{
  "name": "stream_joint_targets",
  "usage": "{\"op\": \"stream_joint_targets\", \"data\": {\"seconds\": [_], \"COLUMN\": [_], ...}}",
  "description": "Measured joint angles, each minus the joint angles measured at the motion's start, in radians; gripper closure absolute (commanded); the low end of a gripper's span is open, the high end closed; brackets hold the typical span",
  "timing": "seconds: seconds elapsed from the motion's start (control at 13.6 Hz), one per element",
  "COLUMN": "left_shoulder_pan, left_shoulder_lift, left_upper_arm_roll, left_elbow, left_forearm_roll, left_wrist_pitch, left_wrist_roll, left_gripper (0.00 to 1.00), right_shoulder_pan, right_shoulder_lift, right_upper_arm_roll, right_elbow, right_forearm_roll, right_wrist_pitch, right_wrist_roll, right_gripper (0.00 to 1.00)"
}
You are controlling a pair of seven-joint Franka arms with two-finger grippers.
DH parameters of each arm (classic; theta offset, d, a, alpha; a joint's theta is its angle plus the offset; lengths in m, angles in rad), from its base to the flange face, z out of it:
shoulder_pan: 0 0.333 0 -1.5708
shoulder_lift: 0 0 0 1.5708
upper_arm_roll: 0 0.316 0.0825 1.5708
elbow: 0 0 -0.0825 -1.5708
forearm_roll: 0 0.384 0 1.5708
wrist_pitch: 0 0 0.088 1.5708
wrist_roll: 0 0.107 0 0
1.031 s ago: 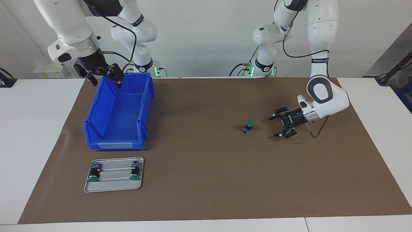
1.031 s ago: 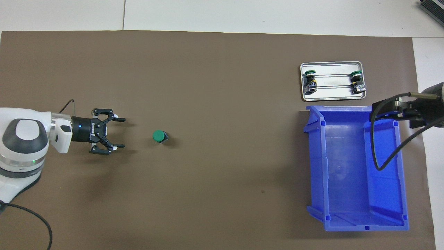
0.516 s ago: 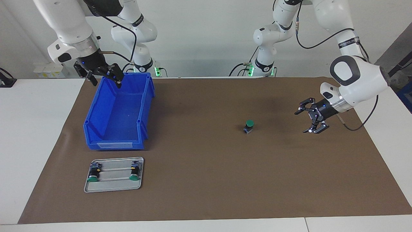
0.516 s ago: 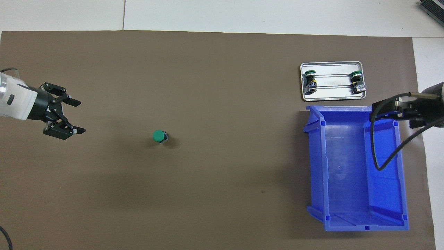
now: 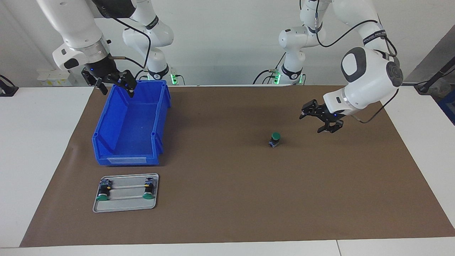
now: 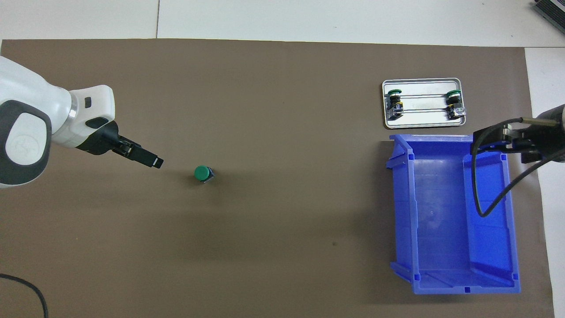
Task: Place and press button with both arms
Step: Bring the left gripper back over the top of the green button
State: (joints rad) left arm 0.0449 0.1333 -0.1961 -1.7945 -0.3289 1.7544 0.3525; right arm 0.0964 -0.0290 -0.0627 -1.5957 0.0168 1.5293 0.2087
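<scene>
Since a second ago our left gripper has swung up and turned; it now hangs released and empty above the brown mat, near the button. The button stands upright on the surface, cap up, so placing looks done and pressing remains. Our right gripper waits, released, over the blue bin's rim. The facing view shows the spread fingers; overhead, the left gripper appears edge-on.
</scene>
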Motion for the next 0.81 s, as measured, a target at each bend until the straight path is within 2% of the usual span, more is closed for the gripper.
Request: {"op": "stream_joint_targets", "data": {"seconds": [0.07,0.15,0.22,0.44,0.66,0.81], "left_shoulder_pan": [-0.033,-0.069,-0.110,-0.225,-0.260,-0.260], "left_shoulder_lift": [-0.002,-0.003,-0.003,-0.004,-0.005,-0.011], "left_upper_arm_roll": [-0.001,-0.002,-0.003,-0.006,-0.006,0.001], "left_elbow": [0.004,0.011,0.019,0.024,0.007,-0.050], "left_forearm_roll": [0.011,0.038,0.078,0.159,0.174,0.181], "left_wrist_pitch": [0.001,0.003,0.009,0.055,0.115,0.207], "left_wrist_roll": [-0.142,-0.277,-0.389,-0.639,-0.717,-0.717], "left_gripper": [0.02,0.19,0.41,0.97,1.00,1.00], "right_shoulder_pan": [0.000,0.000,0.000,0.000,0.000,0.000], "right_shoulder_lift": [0.000,0.000,0.000,0.000,0.000,0.000], "right_upper_arm_roll": [0.000,0.000,0.000,0.000,0.000,0.000], "right_elbow": [0.000,0.000,0.000,0.000,0.000,0.000], "right_forearm_roll": [0.000,0.000,0.000,0.000,0.000,0.000], "right_wrist_pitch": [0.000,0.000,0.000,0.000,0.000,0.000], "right_wrist_roll": [0.000,0.000,0.000,0.000,0.000,0.000], "right_gripper": [0.00,0.00,0.00,0.00,0.00,0.00]}}
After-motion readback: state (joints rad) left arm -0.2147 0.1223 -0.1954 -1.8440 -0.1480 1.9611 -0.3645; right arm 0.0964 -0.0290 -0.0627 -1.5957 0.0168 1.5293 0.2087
